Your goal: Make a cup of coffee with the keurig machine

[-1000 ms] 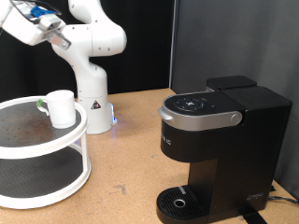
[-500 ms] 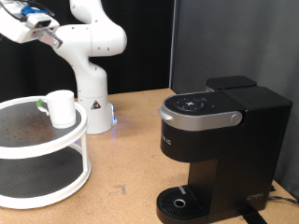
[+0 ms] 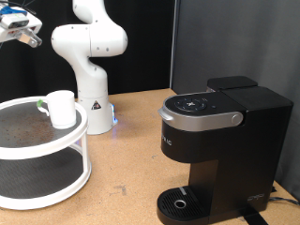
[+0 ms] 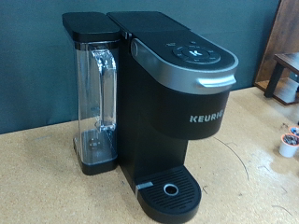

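On the upper level of a white two-level round rack (image 3: 56,178), at the exterior view's left, stands the cup (image 3: 62,108), upright and empty-handed of any grip; a small patch of green shows on its handle. The cup is almost straight under the jaws, well apart from them, with its long axis vertical. In the wrist view neither the rack nor the cup appears.

The keurig machine (image 3: 214,150) stands on the wooden bench (image 3: 131,159), far across from the jaws toward the exterior view's right and much lower. Its lid is down, and the round drip tray (image 3: 178,202) at its base carries nothing, so the cup is not yet placed there. The wrist view looks directly at the machine and shows its clear water tank (image 4: 96,107) on the side.

The gripper (image 3: 28,37) is at the top left corner of the exterior view, high over the rack, partly cut by the frame. Nothing shows between its fingers, but whether the jaws are open or closed cannot be told from these pictures.
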